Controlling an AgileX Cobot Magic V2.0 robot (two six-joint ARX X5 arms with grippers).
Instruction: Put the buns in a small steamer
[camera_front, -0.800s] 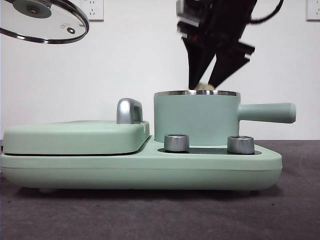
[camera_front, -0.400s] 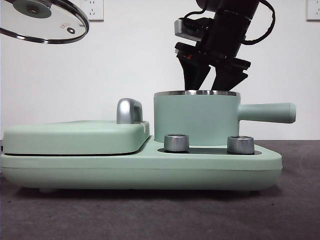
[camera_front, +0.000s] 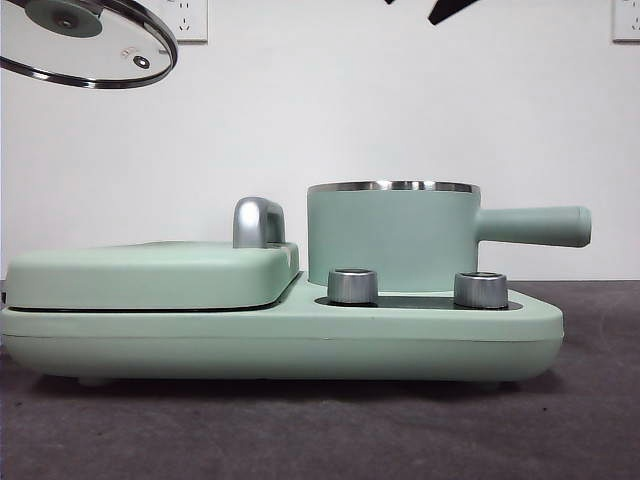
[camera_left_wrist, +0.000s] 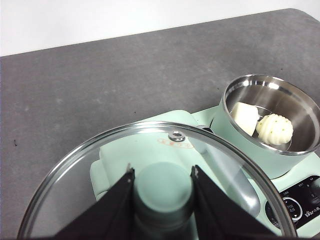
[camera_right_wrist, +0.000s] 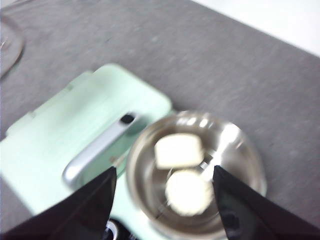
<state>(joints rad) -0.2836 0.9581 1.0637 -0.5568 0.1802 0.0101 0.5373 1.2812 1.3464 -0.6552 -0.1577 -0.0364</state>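
Both buns lie inside the steamer: plain bun touching ridged bun.

Left gripper is clamped on the lid knob, held high, well off the pot. Right gripper is spread wide, empty, above the pot.

Risks, judged:
- lid lands off-centre and catches the steel rim;
- knob slips in the jaws.

Count: 2 buns, 1 steamer, 1 lid, 2 dials.
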